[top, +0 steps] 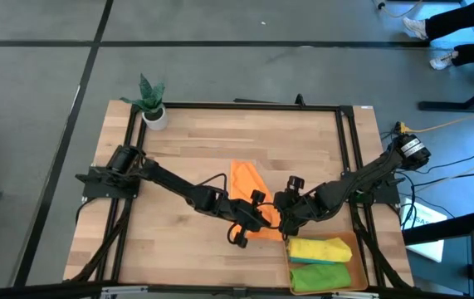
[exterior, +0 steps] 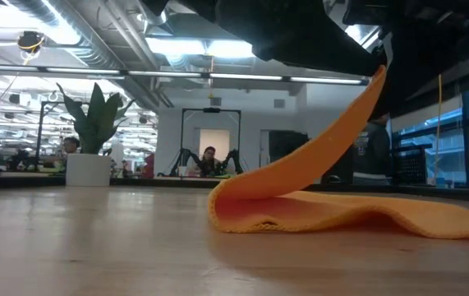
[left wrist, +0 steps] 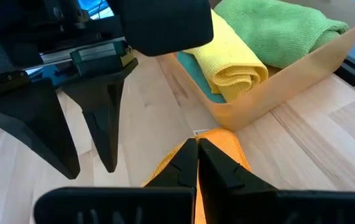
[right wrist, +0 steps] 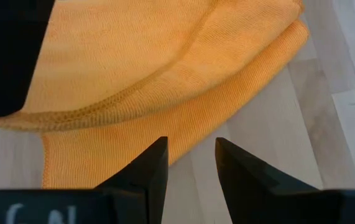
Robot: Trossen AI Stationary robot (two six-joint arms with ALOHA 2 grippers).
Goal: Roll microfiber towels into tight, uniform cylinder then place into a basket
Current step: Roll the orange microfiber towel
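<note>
The orange towel lies folded near the middle of the table, with its fold on the wood. One part rises in a slope to my left gripper, which is shut on it. My right gripper stands open just above the towel's layered edge, with nothing between its fingers. It also shows in the left wrist view, right gripper. The basket at the near right holds a yellow towel, a green towel and a teal towel. My left gripper pinches the orange towel at a raised edge or corner between its shut fingertips. The fingers come from the table's left, slanting down. That part hangs lifted clear of the table. The towel slopes down from it, and the rest lies on the wood.
A small white pot with a green plant stands at the far left corner. The basket sits close beside both grippers at the near right. Bare wood lies to the left and far side. People show in the room beyond.
</note>
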